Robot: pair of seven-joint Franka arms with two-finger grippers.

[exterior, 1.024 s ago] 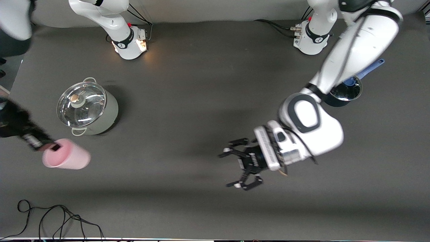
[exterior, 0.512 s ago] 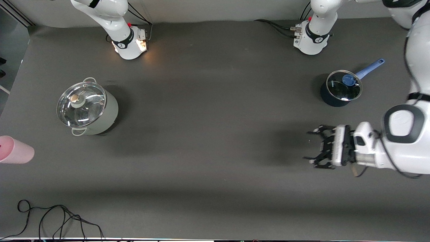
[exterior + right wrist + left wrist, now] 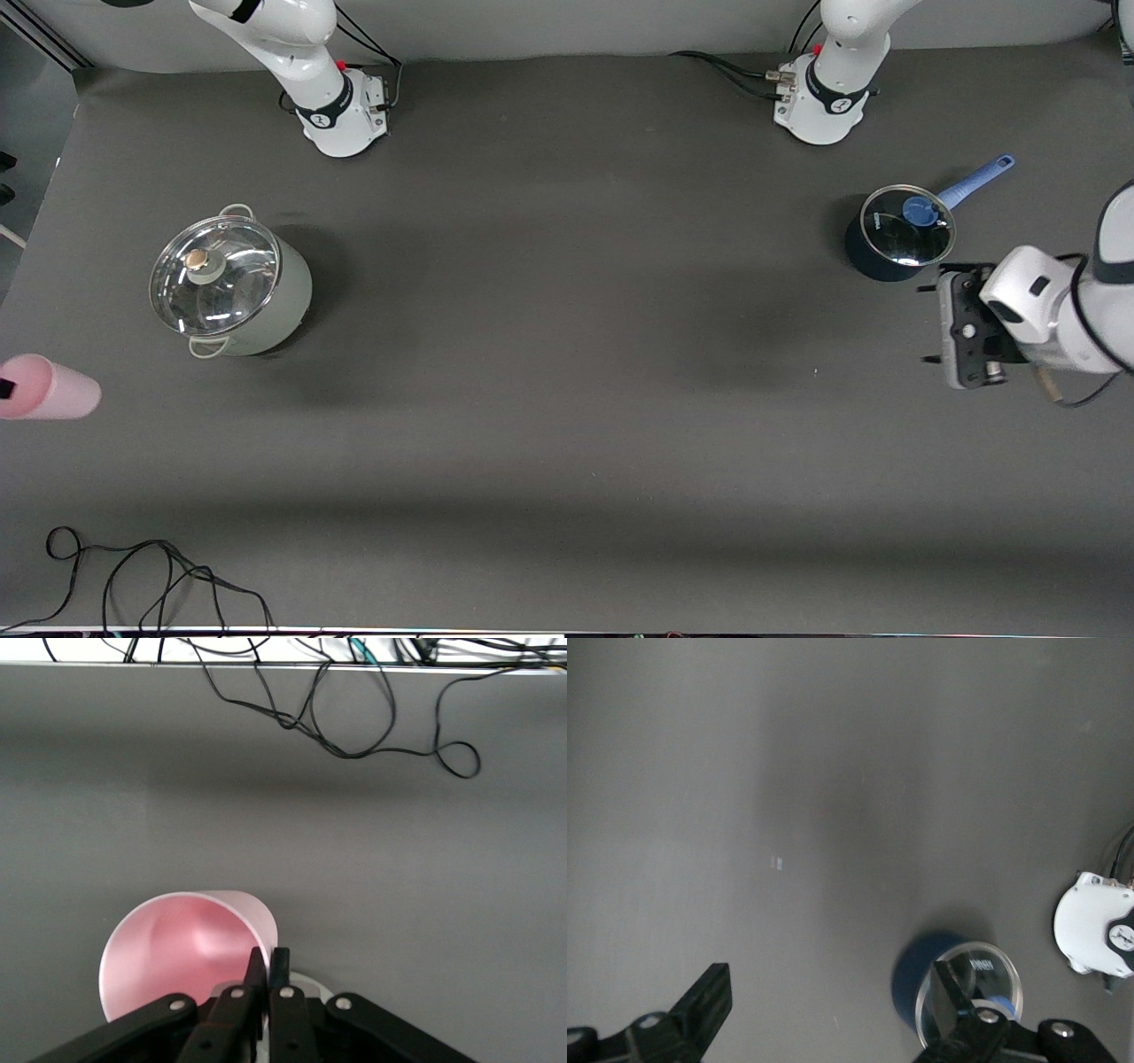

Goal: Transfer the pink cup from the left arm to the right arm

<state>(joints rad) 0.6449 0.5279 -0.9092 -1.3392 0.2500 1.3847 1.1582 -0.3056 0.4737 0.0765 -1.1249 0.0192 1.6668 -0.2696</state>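
1. Since a second ago the left gripper [image 3: 930, 312] has swung away from the middle of the bench to the left arm's end. It now hangs just beside the small dark-blue lidded saucepan with the blue handle [image 3: 897, 235], with its fingers [image 3: 704, 1005] spread apart and empty.
2. The small pale-pink tapered plastic cup [image 3: 49, 399] has drifted to the bench edge at the right arm's end. The right gripper [image 3: 268, 967] holds it aloft on its side, with its fingers pinched together on the rim wall.
3. That grip takes only a thin bit of rim, so I judge a quick swing could twist the cup loose.
4. The big cream-white pot with the glass lid [image 3: 229, 285] stands close by. A low carry toward the base could clip it.
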